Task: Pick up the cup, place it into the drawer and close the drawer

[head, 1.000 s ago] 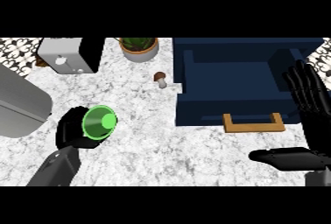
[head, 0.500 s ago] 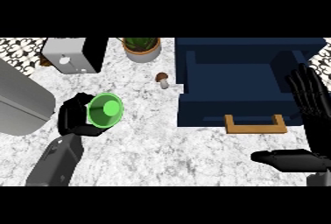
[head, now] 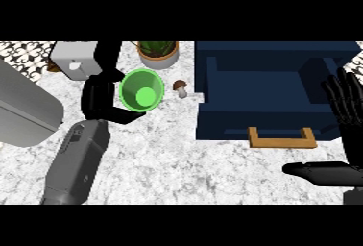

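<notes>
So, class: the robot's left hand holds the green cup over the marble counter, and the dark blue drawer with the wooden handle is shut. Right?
Not quite. The head view shows the dark blue drawer with the wooden handle open. The left hand does hold the green cup over the marble counter.
</notes>
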Tool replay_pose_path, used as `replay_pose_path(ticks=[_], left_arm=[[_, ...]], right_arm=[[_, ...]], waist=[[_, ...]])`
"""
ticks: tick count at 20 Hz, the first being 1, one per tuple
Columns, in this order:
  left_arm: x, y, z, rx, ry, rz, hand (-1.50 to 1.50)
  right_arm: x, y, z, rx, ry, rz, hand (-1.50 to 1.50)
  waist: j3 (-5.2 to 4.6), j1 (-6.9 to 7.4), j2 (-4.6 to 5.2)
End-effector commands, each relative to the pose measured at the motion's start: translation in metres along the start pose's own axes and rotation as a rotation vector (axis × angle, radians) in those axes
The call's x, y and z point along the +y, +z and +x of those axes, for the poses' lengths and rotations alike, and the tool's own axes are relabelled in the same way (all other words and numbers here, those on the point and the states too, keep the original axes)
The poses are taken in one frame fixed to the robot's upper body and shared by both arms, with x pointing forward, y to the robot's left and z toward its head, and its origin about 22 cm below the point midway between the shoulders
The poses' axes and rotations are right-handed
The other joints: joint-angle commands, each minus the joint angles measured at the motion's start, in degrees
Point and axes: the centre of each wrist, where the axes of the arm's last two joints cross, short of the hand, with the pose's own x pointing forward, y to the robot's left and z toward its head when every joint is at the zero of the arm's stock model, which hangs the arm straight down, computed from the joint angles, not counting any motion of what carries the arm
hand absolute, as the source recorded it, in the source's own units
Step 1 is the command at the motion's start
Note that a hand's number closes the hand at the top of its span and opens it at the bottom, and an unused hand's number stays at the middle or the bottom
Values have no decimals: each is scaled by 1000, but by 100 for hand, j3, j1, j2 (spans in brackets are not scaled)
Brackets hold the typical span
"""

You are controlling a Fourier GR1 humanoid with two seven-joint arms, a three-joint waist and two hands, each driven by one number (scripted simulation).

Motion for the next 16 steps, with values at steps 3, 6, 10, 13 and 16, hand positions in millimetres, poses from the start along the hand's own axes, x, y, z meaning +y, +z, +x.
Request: replay_pose_path(ticks=[3,6,10,13,16], left_arm=[[-60,-54,38,-25,-16,-80,150],[-91,-75,47,-12,-41,-126,150],[-129,-115,67,8,-86,-131,150],[-149,-128,69,11,-119,-159,150],[-164,-132,69,40,-120,-151,150]], right_arm=[[-5,13,2,15,-11,13,-150],[-9,2,-3,0,-14,-7,-150],[-9,14,-3,-15,-15,11,-150],[4,-7,2,-30,-16,18,-150],[-8,5,6,-15,-12,4,-150]], waist=[[-2,-28,2],[-3,-69,24],[-2,-156,39],[-5,-133,55],[-5,-145,46]])
